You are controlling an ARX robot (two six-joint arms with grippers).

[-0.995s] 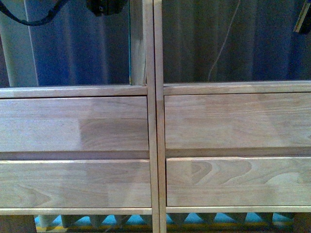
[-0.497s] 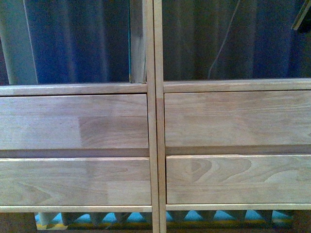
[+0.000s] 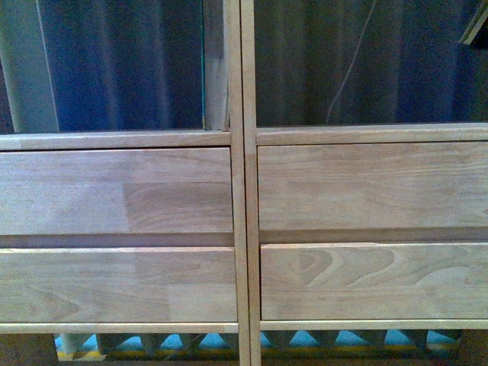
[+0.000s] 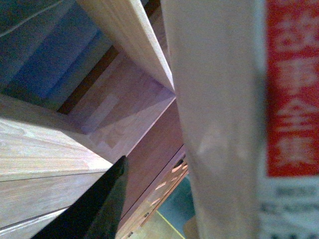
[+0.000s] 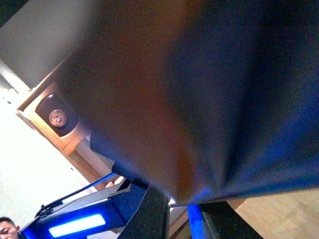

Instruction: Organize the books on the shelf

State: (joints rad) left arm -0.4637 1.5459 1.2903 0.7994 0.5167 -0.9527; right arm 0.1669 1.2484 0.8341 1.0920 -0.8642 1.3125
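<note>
Since a second ago, dark hardware and a black cable have gone from the top of the front view, and the woodwork has shifted slightly upward in the frame. Nothing further has changed in the last half second.

The front view is filled by the large, light natural-wood shelf (image 3: pixel 244 229) of two side-by-side columns. Two wide plank drawer fronts (image 3: pixel 114 191) are stacked in each column. Above them, open backless compartments are seen against a dark blue pleated curtain (image 3: pixel 122 69). A thin pale cord (image 3: pixel 347 69) is seen through the right compartment.

In the left wrist view, a thin white-and-red softcover book (image 4: pixel 224 109) is seen very close to the camera and blurred, with the shelf's boards behind it. Of the left hand (image 4: pixel 97 214) only one dark tapered finger is shown, apart from the book, so it cannot be told whether the book is gripped.

The right wrist view is largely covered by a blurred dark surface that cannot be identified. Two dark fingers of the right hand (image 5: pixel 149 214) are visible, and its opening cannot be told.
</note>
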